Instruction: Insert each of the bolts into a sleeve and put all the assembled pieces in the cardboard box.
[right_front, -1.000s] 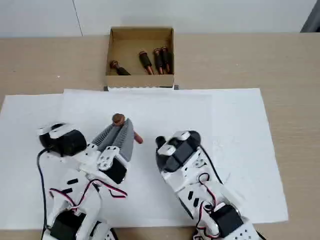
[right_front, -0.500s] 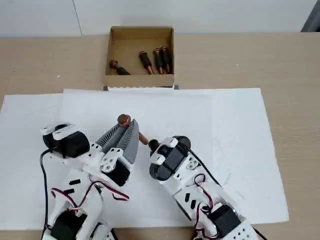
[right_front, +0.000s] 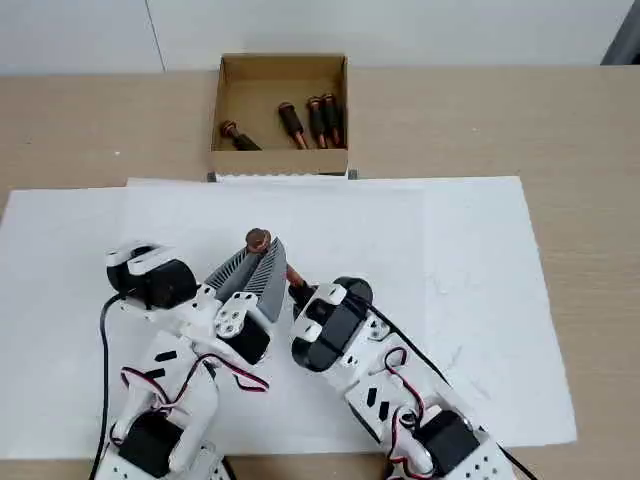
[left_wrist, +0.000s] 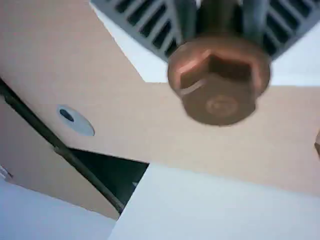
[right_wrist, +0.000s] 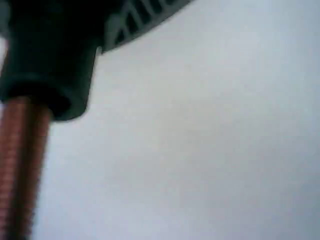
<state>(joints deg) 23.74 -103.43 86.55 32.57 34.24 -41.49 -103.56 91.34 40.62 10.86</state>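
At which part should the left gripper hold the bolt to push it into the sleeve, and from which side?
Grip the bolt by its shank behind the hex head, from the side, across its axis, as the left gripper does, leaving the threaded end free for the sleeve.

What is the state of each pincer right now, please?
Left pincer: closed, holding the bolt.
Right pincer: closed, holding the sleeve.

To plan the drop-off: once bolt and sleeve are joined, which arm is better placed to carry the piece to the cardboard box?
Probably left. The left gripper grips the bolt under its head, nearer the cardboard box and pointing towards it; the right gripper, on the sleeve, sits farther back.
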